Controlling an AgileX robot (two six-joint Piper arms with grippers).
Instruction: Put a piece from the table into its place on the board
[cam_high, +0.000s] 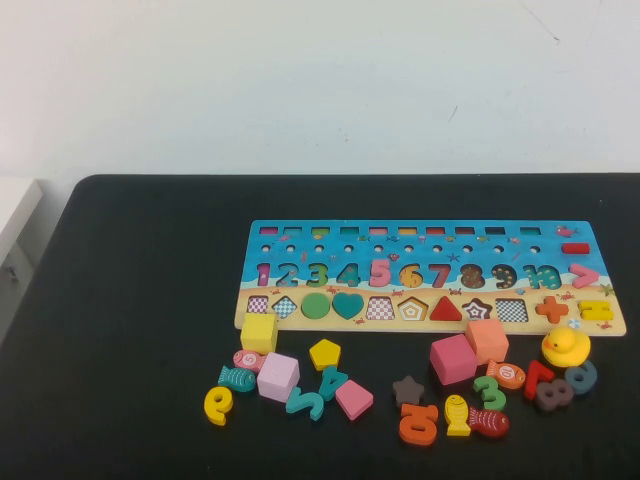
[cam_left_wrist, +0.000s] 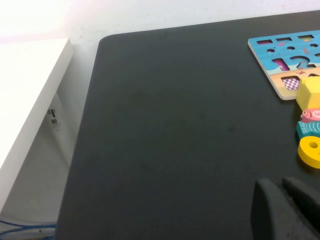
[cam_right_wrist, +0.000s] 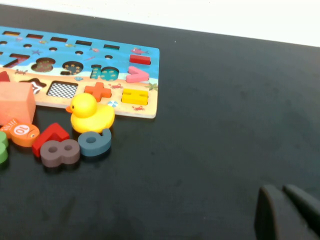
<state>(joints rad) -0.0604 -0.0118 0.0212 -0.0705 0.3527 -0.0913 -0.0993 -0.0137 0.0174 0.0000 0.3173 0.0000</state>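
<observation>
The yellow pentagon piece (cam_high: 325, 354) lies flat on the black table (cam_high: 130, 300), just in front of the board (cam_high: 420, 238), among loose pieces. The board's pentagon slot (cam_high: 411, 309) in the tan strip is empty. Neither gripper shows in the high view. My left gripper (cam_left_wrist: 281, 187) hovers over bare table left of the board's corner (cam_left_wrist: 285, 50), fingers together and empty. My right gripper (cam_right_wrist: 283, 192) hovers over bare table right of the board (cam_right_wrist: 145, 107), fingers together and empty. The pentagon piece is out of both wrist views.
A yellow cube (cam_high: 259, 332), pink cubes (cam_high: 278, 377), a yellow duck (cam_high: 565, 347), wooden numbers and fish lie scattered along the board's near edge. A white shelf (cam_left_wrist: 30, 100) stands off the table's left side.
</observation>
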